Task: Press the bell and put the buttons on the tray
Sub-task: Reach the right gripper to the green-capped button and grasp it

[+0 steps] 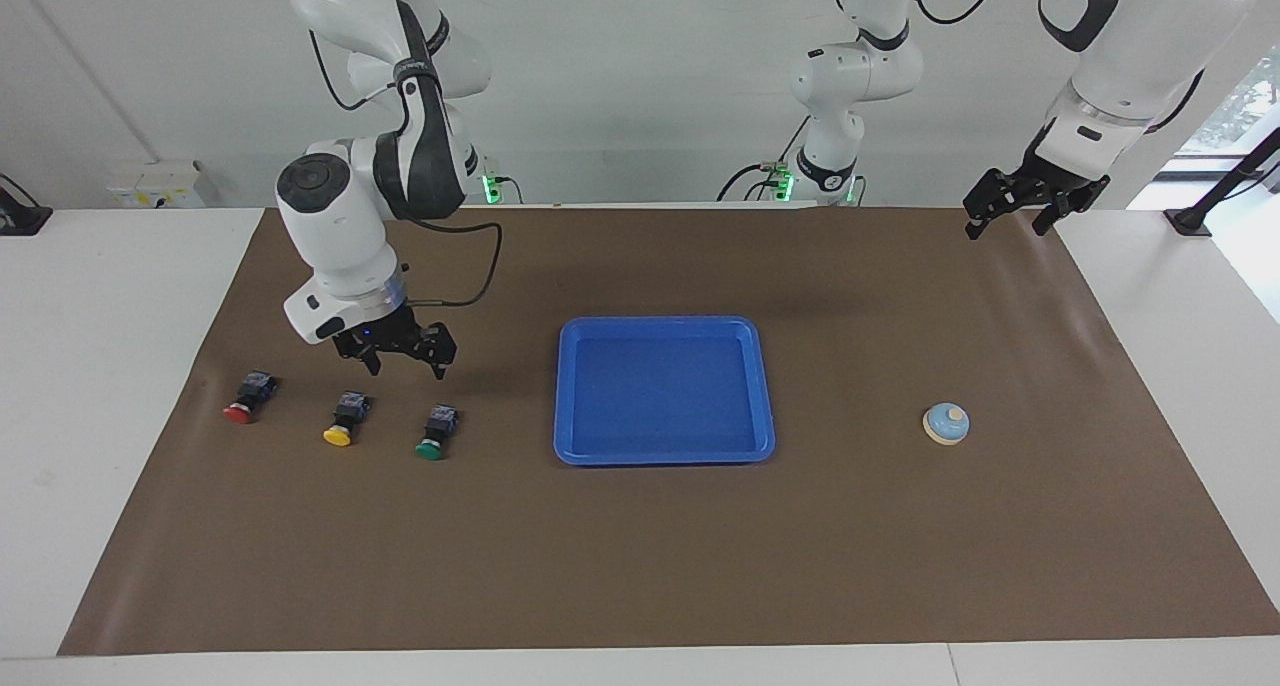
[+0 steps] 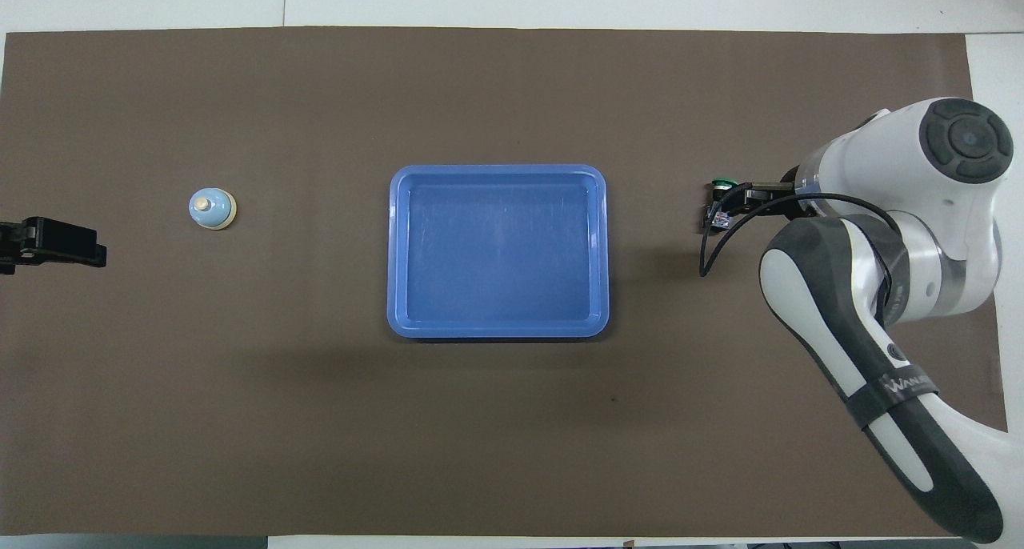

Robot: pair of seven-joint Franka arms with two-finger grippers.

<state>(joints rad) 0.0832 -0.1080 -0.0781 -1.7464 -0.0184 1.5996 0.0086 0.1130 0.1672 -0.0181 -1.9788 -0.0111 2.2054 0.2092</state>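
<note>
The red (image 1: 240, 407), yellow (image 1: 345, 422) and green (image 1: 436, 436) buttons lie in a row on the brown mat toward the right arm's end. My right gripper (image 1: 406, 362) is open and empty, raised over the mat just nearer to the robots than the yellow and green buttons. In the overhead view only the green button (image 2: 723, 187) shows; the right arm hides the other two. The blue tray (image 1: 665, 391) (image 2: 496, 253) lies at mid-table with nothing in it. The light-blue bell (image 1: 945, 423) (image 2: 212, 209) stands toward the left arm's end. My left gripper (image 1: 1008, 222) (image 2: 56, 243) is open, raised over the mat's edge and well apart from the bell.
The brown mat (image 1: 640, 566) covers most of the white table. A black stand (image 1: 1215, 201) sits on the white table near the left arm.
</note>
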